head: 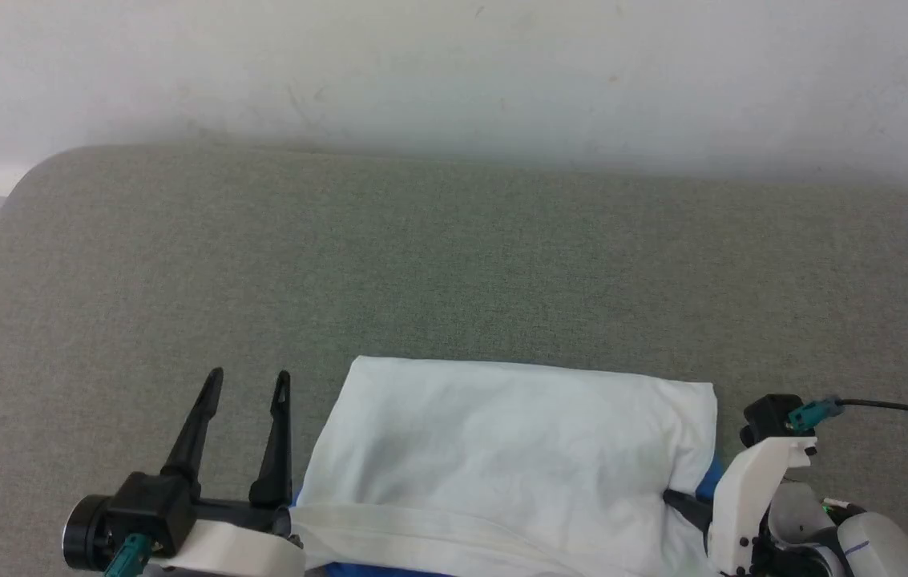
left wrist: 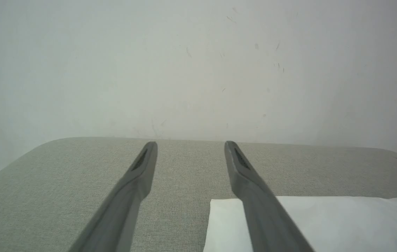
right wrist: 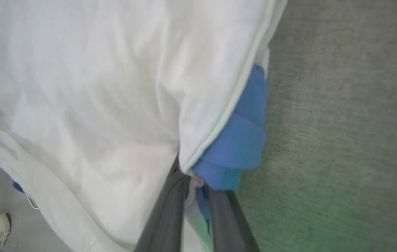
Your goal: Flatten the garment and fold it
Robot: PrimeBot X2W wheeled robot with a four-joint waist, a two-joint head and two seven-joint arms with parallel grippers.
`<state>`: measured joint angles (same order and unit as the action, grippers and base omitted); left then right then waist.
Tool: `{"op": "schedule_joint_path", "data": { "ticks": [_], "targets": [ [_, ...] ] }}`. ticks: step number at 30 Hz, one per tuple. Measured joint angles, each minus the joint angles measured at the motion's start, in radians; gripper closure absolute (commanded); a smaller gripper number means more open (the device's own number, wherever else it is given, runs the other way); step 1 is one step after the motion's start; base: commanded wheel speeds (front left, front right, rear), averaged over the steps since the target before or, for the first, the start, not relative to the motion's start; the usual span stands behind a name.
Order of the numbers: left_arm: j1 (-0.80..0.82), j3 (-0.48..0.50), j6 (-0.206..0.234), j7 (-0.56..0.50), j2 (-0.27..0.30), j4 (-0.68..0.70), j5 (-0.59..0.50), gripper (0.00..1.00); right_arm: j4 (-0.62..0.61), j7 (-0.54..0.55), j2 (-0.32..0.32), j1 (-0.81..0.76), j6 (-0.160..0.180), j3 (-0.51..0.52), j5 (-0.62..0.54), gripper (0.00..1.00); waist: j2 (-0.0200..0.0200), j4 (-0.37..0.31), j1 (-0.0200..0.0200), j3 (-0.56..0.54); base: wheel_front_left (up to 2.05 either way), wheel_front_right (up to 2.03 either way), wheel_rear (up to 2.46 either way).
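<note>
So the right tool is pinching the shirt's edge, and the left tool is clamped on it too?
No: the left tool is open and holds nothing, beside the shirt, as the head view shows. The right tool is indeed pinching the shirt's edge.

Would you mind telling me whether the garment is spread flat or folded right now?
Folded: the garment lies as a compact white block, with blue layers tucked beneath its edge by the right claw.
</note>
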<state>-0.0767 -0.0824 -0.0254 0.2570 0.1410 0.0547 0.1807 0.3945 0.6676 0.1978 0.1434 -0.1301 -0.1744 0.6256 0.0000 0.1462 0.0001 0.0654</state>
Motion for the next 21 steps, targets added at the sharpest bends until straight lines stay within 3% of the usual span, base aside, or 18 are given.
{"op": "schedule_joint_path", "data": {
  "ticks": [8, 15, 21],
  "targets": [
    [-0.006, 0.024, -0.011, 0.0, -0.009, -0.01, -0.023, 0.0, -0.101, -0.117, 0.017, -0.051, -0.001, 0.023, 0.015, 1.0, 0.0, -0.024, 0.0, -0.022, 0.0, 0.0, 0.0],
    [-0.025, 0.038, -0.026, 0.0, -0.013, -0.01, -0.033, 0.0, -0.21, -0.128, 0.052, -0.154, -0.001, 0.174, -0.008, 1.0, 0.0, -0.058, 0.0, -0.03, 0.0, 0.0, 0.0],
    [-0.025, 0.039, -0.036, 0.0, -0.025, -0.012, -0.034, 0.0, -0.304, -0.074, 0.05, -0.22, -0.001, 0.297, -0.058, 1.0, 0.0, -0.075, 0.0, -0.035, 0.0, 0.0, 0.0]
  ]
}}
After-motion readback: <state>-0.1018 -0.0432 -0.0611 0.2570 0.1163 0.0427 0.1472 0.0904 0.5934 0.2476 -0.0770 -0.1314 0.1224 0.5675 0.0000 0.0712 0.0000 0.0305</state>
